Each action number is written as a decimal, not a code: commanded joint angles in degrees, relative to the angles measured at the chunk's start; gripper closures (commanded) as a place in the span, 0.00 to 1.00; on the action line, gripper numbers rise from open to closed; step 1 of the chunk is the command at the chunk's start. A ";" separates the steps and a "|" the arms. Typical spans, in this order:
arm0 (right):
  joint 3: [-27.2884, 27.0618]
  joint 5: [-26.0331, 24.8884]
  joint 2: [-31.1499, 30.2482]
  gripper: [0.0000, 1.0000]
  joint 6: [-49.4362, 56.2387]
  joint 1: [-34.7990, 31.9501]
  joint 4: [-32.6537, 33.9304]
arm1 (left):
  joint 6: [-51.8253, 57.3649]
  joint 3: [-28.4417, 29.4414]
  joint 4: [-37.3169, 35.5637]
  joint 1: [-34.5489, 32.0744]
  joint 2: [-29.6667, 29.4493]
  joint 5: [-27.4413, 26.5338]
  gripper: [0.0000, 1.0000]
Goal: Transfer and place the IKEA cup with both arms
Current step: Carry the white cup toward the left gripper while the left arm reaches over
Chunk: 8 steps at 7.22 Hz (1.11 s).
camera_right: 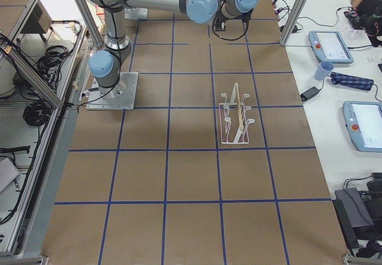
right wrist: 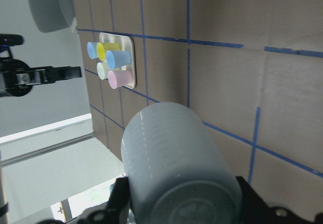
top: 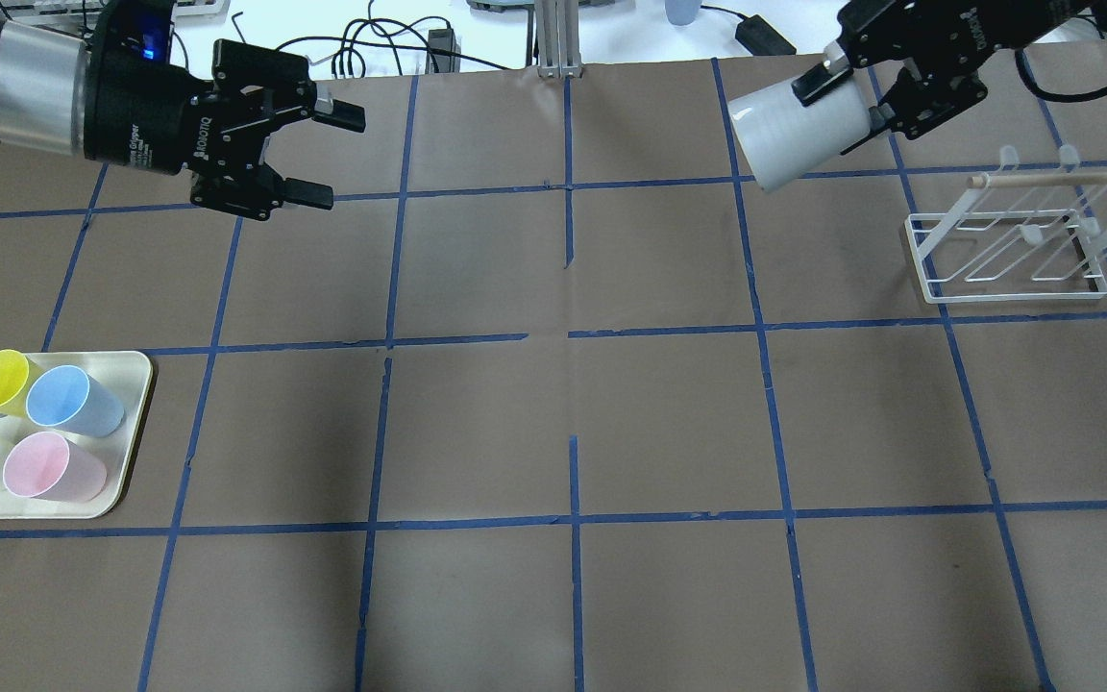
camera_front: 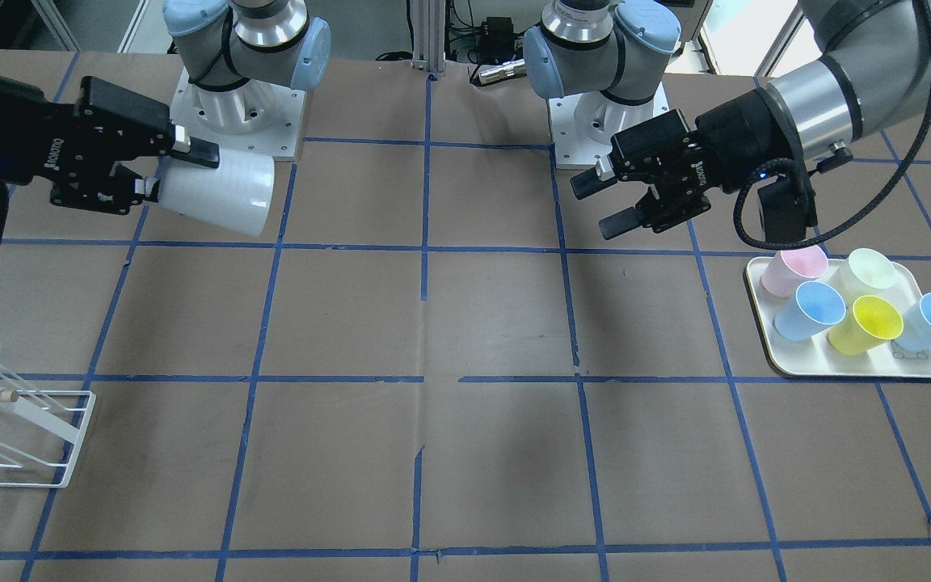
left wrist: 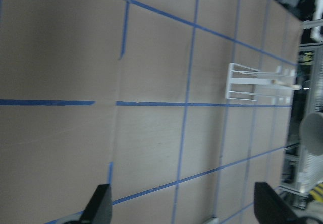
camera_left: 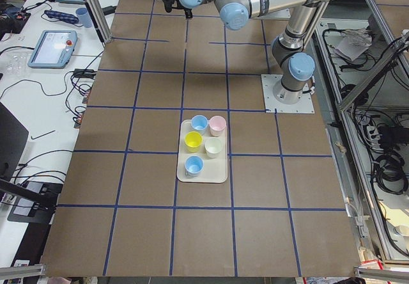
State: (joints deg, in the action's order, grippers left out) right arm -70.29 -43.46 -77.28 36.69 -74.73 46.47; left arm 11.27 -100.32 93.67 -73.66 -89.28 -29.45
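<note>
The IKEA cup (camera_front: 219, 192), pale grey and tapered, is held on its side in the air by my right gripper (camera_front: 174, 170), which is shut on its base end with the mouth pointing toward the table's middle. Overhead, the cup (top: 794, 130) and right gripper (top: 847, 101) are at the far right, beyond the rack. The right wrist view shows the cup (right wrist: 171, 158) between the fingers. My left gripper (top: 332, 156) is open and empty, in the air at the far left, facing the cup across a wide gap; it also shows in the front view (camera_front: 599, 206).
A white wire rack (top: 1010, 250) with a wooden rod stands on the right side, just in front of the held cup. A cream tray (top: 131, 432) at the left edge holds several coloured cups. Brown paper with a blue tape grid covers the table.
</note>
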 commanded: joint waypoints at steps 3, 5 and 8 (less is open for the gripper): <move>-1.95 15.24 -0.24 0.66 0.49 -6.64 -2.70 | -2.38 -10.59 -10.50 -4.62 -1.69 23.01 0.00; -3.79 21.02 -1.11 0.66 0.49 -7.71 -2.70 | -3.01 -10.95 -12.45 -8.86 -3.00 31.45 0.00; -4.33 22.37 -1.82 0.66 0.49 -9.29 -2.62 | -2.83 -12.35 -15.25 -9.39 -3.79 33.04 0.00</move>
State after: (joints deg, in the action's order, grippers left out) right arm -74.52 -21.41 -78.86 37.18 -83.45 43.83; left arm 8.43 -112.32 79.98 -82.69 -92.53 2.34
